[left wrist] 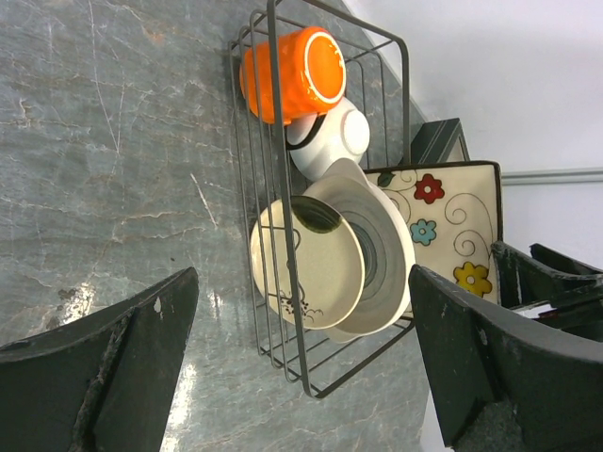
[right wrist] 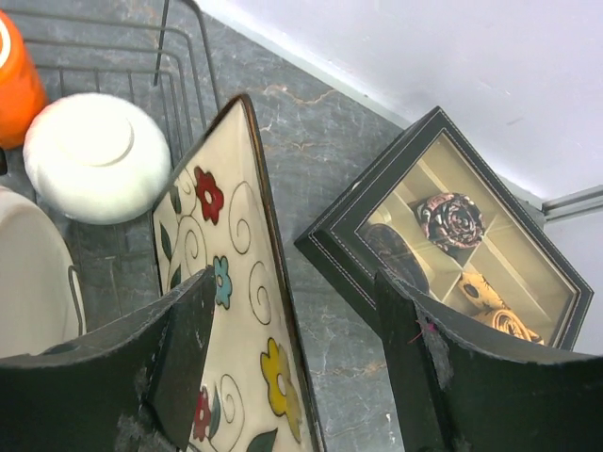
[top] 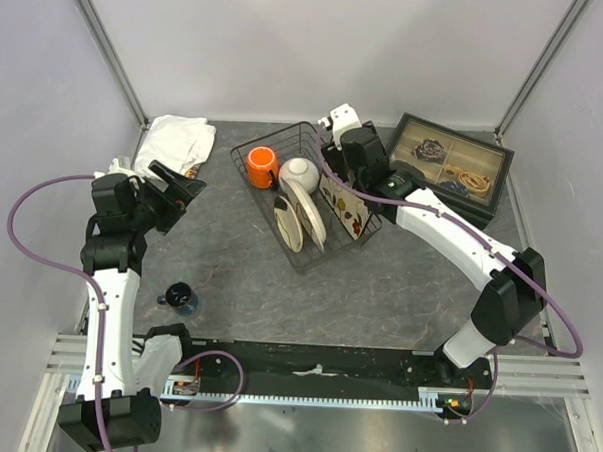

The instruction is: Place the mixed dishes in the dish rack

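The dish rack [top: 302,254], a black wire basket, stands mid-table. In it are an orange mug [top: 262,166], a white bowl [top: 299,173], two upright round plates [top: 302,218] and a square flower-patterned plate [top: 346,212] at its right side. My right gripper [top: 332,175] hovers over that square plate [right wrist: 236,311]; its jaws [right wrist: 294,282] are open, with the plate's dark rim standing between them. My left gripper [top: 178,191] is left of the rack and open [left wrist: 301,282], with nothing in it. It looks at the mug [left wrist: 292,71], the bowl [left wrist: 334,141] and the cream plate [left wrist: 316,264].
A white folded cloth [top: 180,141] lies at the back left. A black glass-lidded compartment box [top: 449,167] sits just right of the rack, close to the square plate [right wrist: 452,235]. A small dark blue cup [top: 181,299] stands near the left arm.
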{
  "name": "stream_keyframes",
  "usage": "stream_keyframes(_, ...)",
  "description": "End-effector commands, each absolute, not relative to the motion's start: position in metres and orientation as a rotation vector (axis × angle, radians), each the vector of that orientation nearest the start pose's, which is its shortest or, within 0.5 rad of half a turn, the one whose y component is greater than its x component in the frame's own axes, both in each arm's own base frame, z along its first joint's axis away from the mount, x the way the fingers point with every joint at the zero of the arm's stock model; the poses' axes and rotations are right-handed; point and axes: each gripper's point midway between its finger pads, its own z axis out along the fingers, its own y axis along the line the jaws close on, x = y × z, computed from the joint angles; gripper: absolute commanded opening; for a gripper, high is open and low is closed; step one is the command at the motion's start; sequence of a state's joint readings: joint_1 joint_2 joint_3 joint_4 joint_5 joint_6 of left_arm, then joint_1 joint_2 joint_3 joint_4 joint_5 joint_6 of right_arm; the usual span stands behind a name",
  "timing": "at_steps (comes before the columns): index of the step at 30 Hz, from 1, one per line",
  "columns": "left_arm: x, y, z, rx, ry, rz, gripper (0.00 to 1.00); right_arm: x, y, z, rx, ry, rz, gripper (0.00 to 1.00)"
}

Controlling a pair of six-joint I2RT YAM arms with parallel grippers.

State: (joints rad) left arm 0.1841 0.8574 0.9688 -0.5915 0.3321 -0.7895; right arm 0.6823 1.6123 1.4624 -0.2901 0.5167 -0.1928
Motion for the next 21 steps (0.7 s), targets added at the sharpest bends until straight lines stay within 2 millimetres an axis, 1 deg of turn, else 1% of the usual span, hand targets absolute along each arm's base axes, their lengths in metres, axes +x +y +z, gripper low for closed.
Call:
stream_keyframes(1, 0.287, -0.035, 0.271, -0.729, 1.934, -0.720, 0.99, 0.419, 0.218, 0.308, -0.428, 1.802, -0.121, 0.75)
stream_keyframes(8, 0.287, -0.034, 0.271, -0.727, 1.934, -0.717, 0.99, 0.416, 0.220, 0.319, -0.410, 1.780, -0.065, 0.75)
stream_keyframes(11, 0.287, -0.034, 0.271, -0.726, 1.933, -0.717, 0.99, 0.411, 0.223, 0.329, -0.402, 1.761, -0.014, 0.75)
stream_keyframes(14, 0.287, -0.034, 0.271, -0.723, 1.935, -0.712, 0.99, 0.403, 0.229, 0.342, -0.409, 1.734, 0.064, 0.76)
stream_keyframes(16, 0.287, -0.033, 0.272, -0.721, 1.930, -0.707, 0.99, 0.397, 0.229, 0.355, -0.400, 1.711, 0.103, 0.76)
stream_keyframes(17, 0.287, -0.032, 0.272, -0.721, 1.930, -0.703, 0.99, 0.393, 0.233, 0.359, -0.409, 1.701, 0.136, 0.78)
stream_keyframes(18, 0.286, -0.032, 0.271, -0.723, 1.932, -0.699, 0.99, 0.388, 0.232, 0.368, -0.407, 1.684, 0.155, 0.80)
stream_keyframes(19, 0.287, -0.031, 0.274, -0.717, 1.929, -0.694, 0.99, 0.385, 0.230, 0.372, -0.405, 1.677, 0.168, 0.81)
stream_keyframes(21, 0.286, -0.030, 0.274, -0.717, 1.931, -0.683, 0.99, 0.376, 0.230, 0.387, -0.393, 1.653, 0.211, 0.86)
